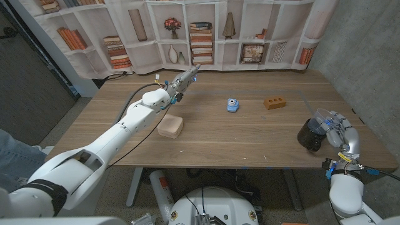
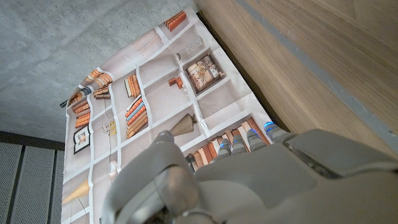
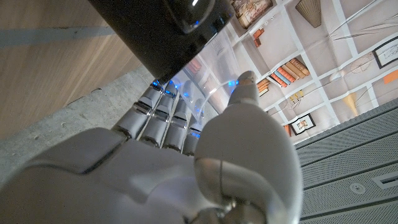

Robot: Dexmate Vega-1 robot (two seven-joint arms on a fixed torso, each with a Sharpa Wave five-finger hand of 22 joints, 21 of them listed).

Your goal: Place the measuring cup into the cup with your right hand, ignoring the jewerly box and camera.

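right hand (image 1: 337,132) at 4 o'clock grips the clear plastic measuring cup (image 1: 323,119) over the dark cup (image 1: 310,135), which looks tippable if bumped.

This is looking like a robot test lab dressed up as a room: a printed bookshelf backdrop (image 1: 187,34) is hanging as a wrinkled cloth along the table's (image 1: 212,134) 12 o'clock edge, with bare concrete wall (image 1: 359,44) rising at 3 o'clock. Cables are trailing across the floor under the cloth at about 11 o'clock, and the wrist views are showing the same sheet (image 2: 143,112) ending against grey concrete and ribbed grey panels (image 3: 360,162).
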